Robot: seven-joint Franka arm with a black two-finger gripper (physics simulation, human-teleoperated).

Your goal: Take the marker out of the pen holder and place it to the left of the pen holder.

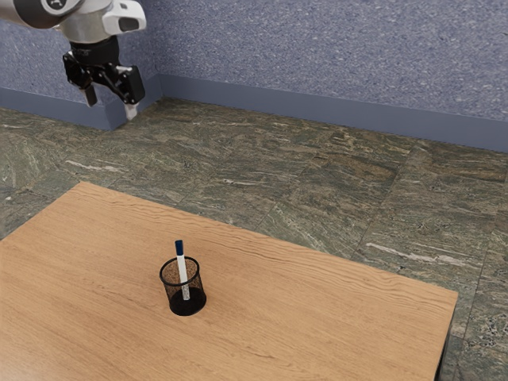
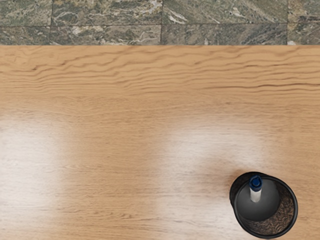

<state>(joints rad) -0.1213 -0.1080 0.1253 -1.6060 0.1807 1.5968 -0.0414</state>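
Note:
My gripper (image 1: 112,101) hangs high above the tabletop's level at the exterior view's upper left, its two fingers spread apart with nothing between them. Well below it and toward the exterior view's right, a black mesh pen holder (image 1: 187,306) stands upright on the table. A white marker (image 1: 183,274) with a dark blue cap leans inside, its capped end sticking out over the rim. From above in the wrist view, the pen holder (image 2: 292,219) has the marker (image 2: 255,194) in it, cap up, near one side of the rim.
The wooden table (image 1: 317,317) ends at a far edge with stone-tiled floor (image 1: 317,186) beyond it. A blue-grey wall (image 1: 333,63) rises behind the floor. Bare wood surrounds the pen holder.

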